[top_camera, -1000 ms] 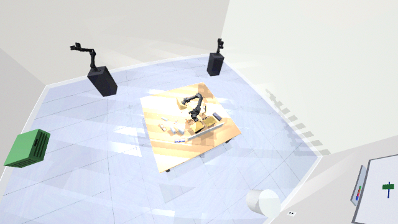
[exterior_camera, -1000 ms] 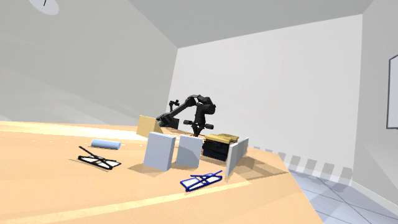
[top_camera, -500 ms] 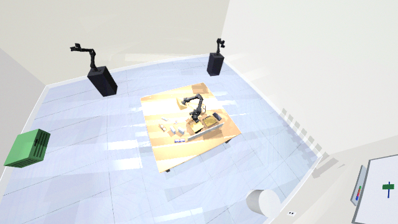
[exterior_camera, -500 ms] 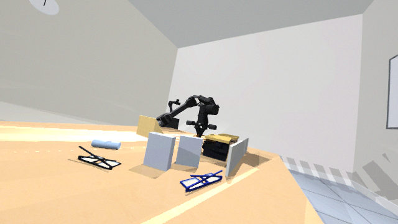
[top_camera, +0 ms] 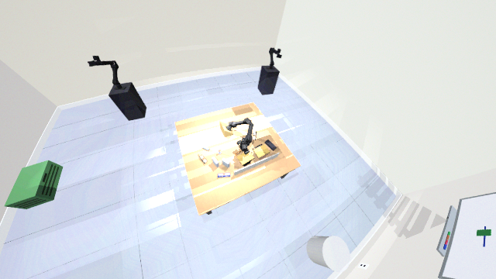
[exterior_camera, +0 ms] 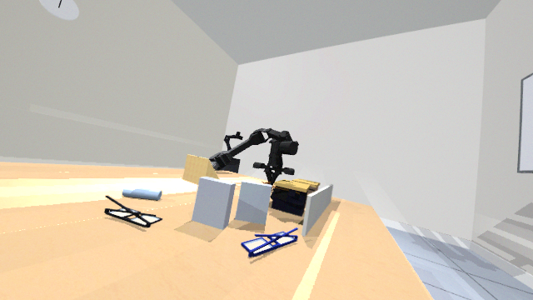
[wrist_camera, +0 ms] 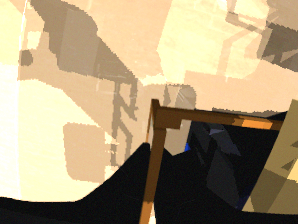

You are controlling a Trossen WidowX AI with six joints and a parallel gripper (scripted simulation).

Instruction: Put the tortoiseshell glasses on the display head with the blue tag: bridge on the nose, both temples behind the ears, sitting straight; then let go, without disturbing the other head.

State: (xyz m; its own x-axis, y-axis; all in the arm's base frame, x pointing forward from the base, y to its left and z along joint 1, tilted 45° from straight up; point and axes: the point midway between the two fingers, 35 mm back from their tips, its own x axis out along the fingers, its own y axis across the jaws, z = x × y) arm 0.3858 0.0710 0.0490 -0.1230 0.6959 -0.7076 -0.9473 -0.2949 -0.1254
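Observation:
My gripper [exterior_camera: 271,182] [wrist_camera: 150,149] points down, shut on one brown bar of the tortoiseshell glasses [wrist_camera: 200,116]. Their corner stands above the fingertips in the wrist view, and another bar runs right across a dark faceted shape [wrist_camera: 225,170], which looks like a display head. A small blue patch [wrist_camera: 187,147] at its left edge may be the tag. In the exterior view, the gripper is at the left edge of a dark form with a yellow top [exterior_camera: 288,201]; a second yellow top [exterior_camera: 306,182] shows behind. Nose, ears and which head is which cannot be made out.
Two pale upright blocks [exterior_camera: 212,202] [exterior_camera: 253,204] stand in front of the dark form, and a long low grey wall [exterior_camera: 318,208] runs beside it. Blue glasses [exterior_camera: 271,242], black glasses [exterior_camera: 132,217] and a light-blue cylinder [exterior_camera: 142,194] lie on the table. A yellow panel [wrist_camera: 272,187] shows at the wrist view's right.

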